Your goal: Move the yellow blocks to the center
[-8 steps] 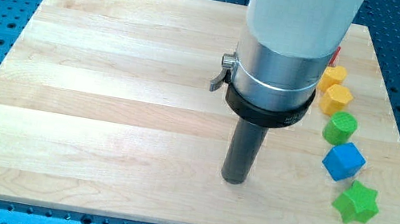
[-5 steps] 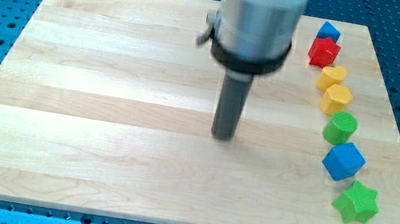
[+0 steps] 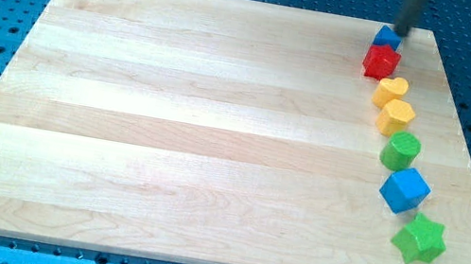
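Up at the view's top right, my tip (image 3: 402, 33) touches the worktop (image 3: 167, 140) just beside a small blue block (image 3: 386, 35); it has no jaws. Below it curve one red block (image 3: 381, 62), two yellow blocks (image 3: 391, 90) (image 3: 396, 116), a green cylinder (image 3: 400, 151), a blue cube (image 3: 404, 190), a green star (image 3: 420, 239).
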Motion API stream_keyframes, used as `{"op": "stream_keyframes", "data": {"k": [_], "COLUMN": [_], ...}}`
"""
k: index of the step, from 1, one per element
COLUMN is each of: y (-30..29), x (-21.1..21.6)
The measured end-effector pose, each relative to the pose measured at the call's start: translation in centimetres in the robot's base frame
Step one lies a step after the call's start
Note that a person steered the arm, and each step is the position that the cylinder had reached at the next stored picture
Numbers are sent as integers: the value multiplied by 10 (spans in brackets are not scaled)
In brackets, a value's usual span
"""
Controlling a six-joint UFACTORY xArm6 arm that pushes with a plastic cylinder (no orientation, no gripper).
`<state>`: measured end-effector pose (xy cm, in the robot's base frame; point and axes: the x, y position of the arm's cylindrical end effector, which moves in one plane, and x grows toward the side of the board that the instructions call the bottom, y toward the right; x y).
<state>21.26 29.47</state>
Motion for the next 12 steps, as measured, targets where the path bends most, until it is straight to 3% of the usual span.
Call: {"op": "stream_keyframes", "data": {"k": [1, 2, 5, 6, 7, 8, 9, 10, 11, 12], "y": [17, -4, -179, -80, -21, -44, -117, -132, -96, -144], "x": [110, 193, 192, 191, 173, 129, 139, 134, 159, 164]}}
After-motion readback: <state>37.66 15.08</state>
